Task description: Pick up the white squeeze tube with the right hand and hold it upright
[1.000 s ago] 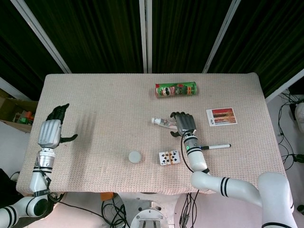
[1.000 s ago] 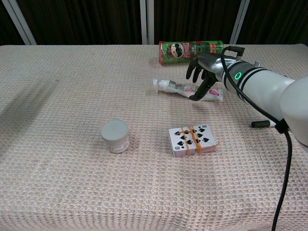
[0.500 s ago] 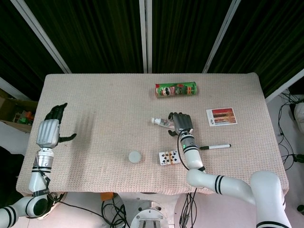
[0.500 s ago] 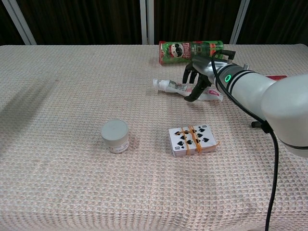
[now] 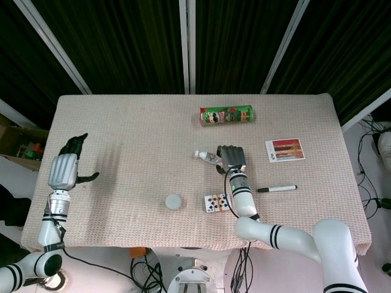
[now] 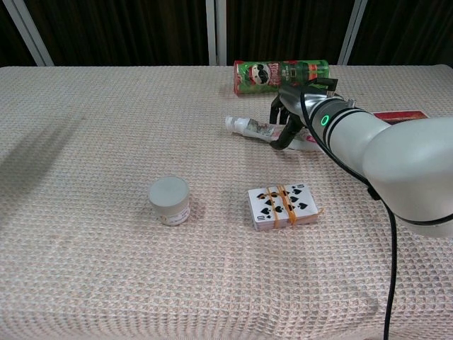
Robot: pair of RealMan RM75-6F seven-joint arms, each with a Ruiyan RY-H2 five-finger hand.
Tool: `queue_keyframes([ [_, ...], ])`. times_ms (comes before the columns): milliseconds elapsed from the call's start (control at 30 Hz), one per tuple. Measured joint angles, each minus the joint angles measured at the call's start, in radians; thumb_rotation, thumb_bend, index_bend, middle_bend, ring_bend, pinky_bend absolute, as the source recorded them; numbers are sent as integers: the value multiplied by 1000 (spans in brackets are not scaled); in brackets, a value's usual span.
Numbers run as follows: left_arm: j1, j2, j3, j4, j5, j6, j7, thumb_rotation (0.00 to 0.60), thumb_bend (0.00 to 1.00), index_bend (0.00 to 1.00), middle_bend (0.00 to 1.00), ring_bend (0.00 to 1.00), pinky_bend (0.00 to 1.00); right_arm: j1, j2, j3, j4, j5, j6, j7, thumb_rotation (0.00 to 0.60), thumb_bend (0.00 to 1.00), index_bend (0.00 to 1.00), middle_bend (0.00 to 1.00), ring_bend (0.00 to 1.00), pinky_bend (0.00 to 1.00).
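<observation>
The white squeeze tube [image 5: 206,157] [image 6: 248,127] lies flat on the table, right of centre, its cap pointing left. My right hand [image 5: 232,159] [image 6: 287,120] is directly over the tube's right half and covers it. Its dark fingers [image 6: 277,113] arch across the tube and the thumb reaches down at the near side. The fingers stay apart and the tube stays flat on the cloth. My left hand [image 5: 65,168] hovers at the table's left edge in the head view, fingers spread, holding nothing.
A green chips can [image 5: 226,115] [image 6: 279,74] lies behind the tube. A banded card deck [image 5: 218,202] [image 6: 284,205] and a white jar [image 5: 173,201] [image 6: 170,200] sit nearer the front. A black marker [image 5: 277,188] and a photo card [image 5: 284,149] lie to the right.
My right hand has slid left along the tube and lowered over it, its fingers curling closer around it. The tube and the left hand have not moved.
</observation>
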Motion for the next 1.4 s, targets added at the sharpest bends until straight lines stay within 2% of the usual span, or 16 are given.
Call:
queue_keyframes([
  [200, -1, -5, 1, 5, 0, -3, -2, 600, 65, 61, 100, 62, 192, 5, -28, -7, 39, -25, 13, -10, 600, 356, 652, 558, 489, 642],
  [500, -3, -9, 0, 3, 5, 0, -1, 600, 65, 61, 99, 62, 193, -3, -47, -15, 74, -69, 18, -7, 600, 545, 859, 707, 640, 800],
  [633, -3, -11, -2, 3, 7, 3, -4, 600, 64, 61, 99, 62, 194, -13, -50, -16, 80, -109, 31, 23, 600, 592, 896, 737, 667, 826],
  [933, -3, -12, -15, -1, 13, 12, -52, 600, 63, 61, 99, 62, 194, -74, -38, -28, 80, -293, 95, 225, 600, 587, 904, 745, 675, 833],
  [1133, -9, -8, -41, -11, 23, -2, -206, 596, 61, 61, 102, 62, 193, -126, -16, -57, 82, -475, 173, 397, 600, 584, 904, 747, 675, 833],
  [1333, -44, 11, -91, -37, 37, -63, -436, 533, 59, 61, 105, 63, 195, -154, -12, -90, 95, -659, 272, 532, 600, 543, 904, 749, 675, 835],
  [1367, -53, 15, -100, -42, 38, -78, -476, 491, 57, 61, 105, 63, 197, -156, -13, -94, 99, -685, 287, 547, 600, 543, 904, 749, 675, 835],
  [1400, -67, 19, -113, -50, 39, -101, -529, 385, 49, 60, 105, 63, 198, -158, -17, -101, 105, -717, 304, 563, 600, 543, 904, 749, 675, 836],
])
